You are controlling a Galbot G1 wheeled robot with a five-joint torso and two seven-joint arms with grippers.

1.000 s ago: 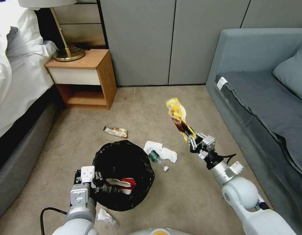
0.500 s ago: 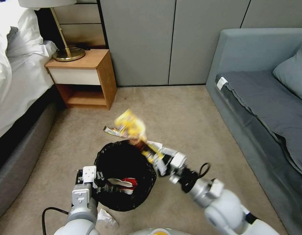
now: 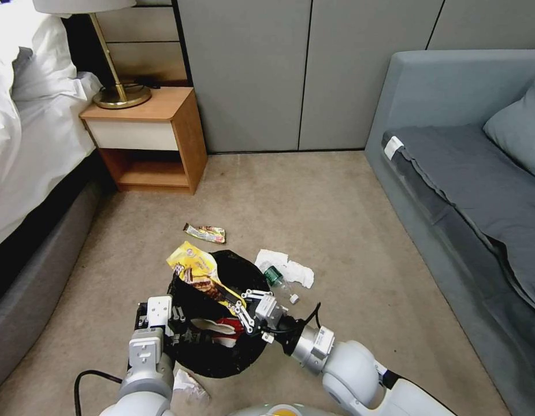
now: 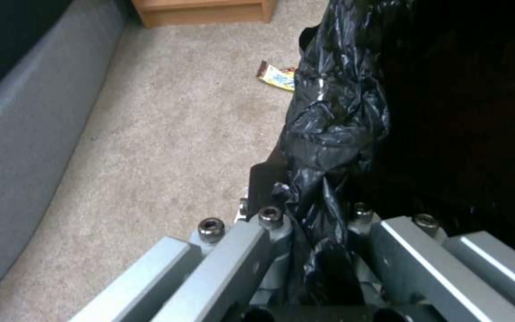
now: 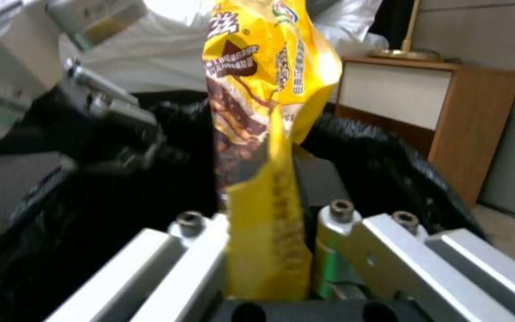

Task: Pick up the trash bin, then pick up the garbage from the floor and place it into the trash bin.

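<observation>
Now right pincer (image 3: 240, 306) clamped on yellow wrapper (image 3: 199, 273) over trash bin (image 3: 244, 358), left pincer (image 3: 181, 333) gripping bin's liner rim

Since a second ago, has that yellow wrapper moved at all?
Yes. The right end effector carried the wrapper left, away from the sofa, to over the bin.

**Clearance and obstructions around the bin**

The mouth of the trash bin (image 3: 221, 346) is partly blocked: the right gripper (image 3: 244, 306) reaches over it from the right, clamped on the yellow wrapper (image 3: 199, 274), which juts across the far rim. The left gripper (image 3: 181, 334) occupies the near-left rim, pinching the black liner (image 4: 329, 134).

Floor obstacles:
- snack wrapper (image 3: 205, 233) beyond the bin
- bottle (image 3: 277, 281) and tissues (image 3: 285, 267) to its right
- crumpled tissue (image 3: 189, 384) beside the left arm

Open carpet (image 3: 337, 208) lies between nightstand (image 3: 149, 136) and sofa (image 3: 464, 173).
</observation>
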